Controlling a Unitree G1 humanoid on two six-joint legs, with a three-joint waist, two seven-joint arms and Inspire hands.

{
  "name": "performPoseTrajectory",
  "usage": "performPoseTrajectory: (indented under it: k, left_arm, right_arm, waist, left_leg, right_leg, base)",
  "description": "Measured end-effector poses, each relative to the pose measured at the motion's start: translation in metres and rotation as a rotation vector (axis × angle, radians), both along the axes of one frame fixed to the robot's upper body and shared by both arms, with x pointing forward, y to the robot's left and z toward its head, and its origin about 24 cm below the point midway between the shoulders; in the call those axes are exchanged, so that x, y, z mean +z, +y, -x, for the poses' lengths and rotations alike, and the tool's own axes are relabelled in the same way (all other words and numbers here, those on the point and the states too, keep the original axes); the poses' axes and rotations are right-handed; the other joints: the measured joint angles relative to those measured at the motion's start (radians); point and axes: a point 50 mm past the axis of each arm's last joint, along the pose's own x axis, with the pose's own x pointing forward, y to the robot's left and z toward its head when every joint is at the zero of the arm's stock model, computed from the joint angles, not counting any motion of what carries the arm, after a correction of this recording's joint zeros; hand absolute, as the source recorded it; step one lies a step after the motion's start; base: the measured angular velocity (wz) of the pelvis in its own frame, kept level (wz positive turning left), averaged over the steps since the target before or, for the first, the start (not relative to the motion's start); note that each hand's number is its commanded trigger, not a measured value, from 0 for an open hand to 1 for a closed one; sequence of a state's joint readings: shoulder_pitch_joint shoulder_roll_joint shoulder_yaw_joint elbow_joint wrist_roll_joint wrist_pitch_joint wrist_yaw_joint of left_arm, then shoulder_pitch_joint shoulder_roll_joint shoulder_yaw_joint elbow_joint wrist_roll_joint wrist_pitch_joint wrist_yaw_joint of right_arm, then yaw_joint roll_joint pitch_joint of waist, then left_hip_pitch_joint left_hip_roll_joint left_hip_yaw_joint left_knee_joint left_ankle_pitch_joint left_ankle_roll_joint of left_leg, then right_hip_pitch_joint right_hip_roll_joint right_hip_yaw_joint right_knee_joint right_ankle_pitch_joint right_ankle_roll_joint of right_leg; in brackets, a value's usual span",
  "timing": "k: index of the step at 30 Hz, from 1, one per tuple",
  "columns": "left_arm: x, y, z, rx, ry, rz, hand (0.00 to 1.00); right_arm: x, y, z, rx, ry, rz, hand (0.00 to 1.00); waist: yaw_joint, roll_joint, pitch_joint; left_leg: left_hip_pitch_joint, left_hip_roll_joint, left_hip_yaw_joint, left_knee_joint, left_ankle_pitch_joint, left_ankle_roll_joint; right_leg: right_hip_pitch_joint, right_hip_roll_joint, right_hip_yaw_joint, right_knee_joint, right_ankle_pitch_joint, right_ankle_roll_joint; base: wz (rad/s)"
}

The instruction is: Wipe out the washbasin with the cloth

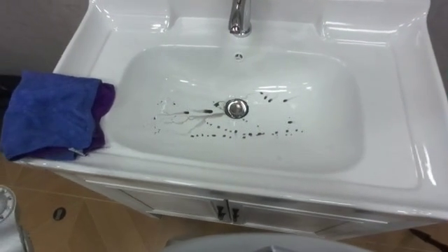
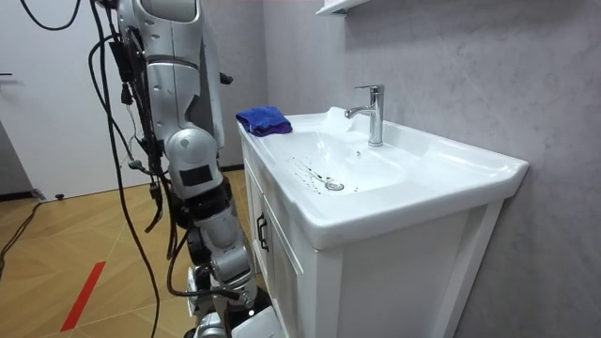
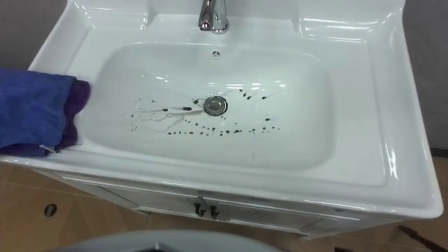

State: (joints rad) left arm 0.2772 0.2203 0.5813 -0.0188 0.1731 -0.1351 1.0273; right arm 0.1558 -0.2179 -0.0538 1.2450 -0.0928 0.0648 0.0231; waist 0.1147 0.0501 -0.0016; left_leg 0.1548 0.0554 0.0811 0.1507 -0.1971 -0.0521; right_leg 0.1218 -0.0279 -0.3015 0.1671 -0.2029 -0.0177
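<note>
Cloth sits at the basin's left rim corner, so a clumsy grab could push it off. Wiping could smear the spots around the drain. I cannot tell the hands' state.

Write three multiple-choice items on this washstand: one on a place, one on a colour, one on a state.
1. Where does the blue cloth lie?
A. on the floor
B. on the left rim of the basin
C. over the tap

2. What colour is the basin?
A. grey
B. white
C. beige

3. How is the basin around the drain?
A. full of water
B. wiped clean
C. spotted with dark specks

Answers: 1 B, the cloth sits folded on the rim at the robot's left. 2 B, the whole basin is glossy white. 3 C, specks and streaks lie scattered about the drain, with no water standing.
</note>
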Motion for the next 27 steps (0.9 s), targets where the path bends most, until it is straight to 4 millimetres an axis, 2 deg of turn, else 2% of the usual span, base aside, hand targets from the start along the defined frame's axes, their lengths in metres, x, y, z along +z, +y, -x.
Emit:
performPoseTrajectory:
  k: [9,18,27]
  left_arm:
    - [0.003,-0.006,-0.01,-0.067,0.192,-0.132,0.0]
    - [-0.006,-0.015,-0.024,-0.159,0.387,-0.158,0.0]
    - [-0.007,-0.015,-0.026,-0.163,0.486,-0.202,0.0]
  right_arm:
    - [0.0,-0.001,0.003,0.024,0.026,-0.014,0.0]
    - [0.0,-0.002,0.008,0.047,0.081,-0.008,0.0]
    - [0.001,-0.007,0.007,0.041,0.086,0.006,0.0]
  waist:
    - [-0.01,0.009,-0.0011]
    - [-0.021,0.012,-0.0023]
    - [-0.039,0.014,-0.0048]
  left_leg:
    - [-0.003,0.0,-0.002,0.001,0.0,0.0]
    - [-0.005,0.0,0.001,0.001,0.0,0.0]
    - [-0.005,-0.001,-0.001,0.0,0.0,0.0]
  right_leg:
    - [-0.005,-0.006,0.003,0.002,0.0,0.0]
    - [-0.005,-0.006,0.004,0.003,0.0,0.0]
    - [-0.008,-0.004,0.015,0.001,0.0,0.0]
  base:
    - [0.0]
    - [0.0]
    - [-0.03]
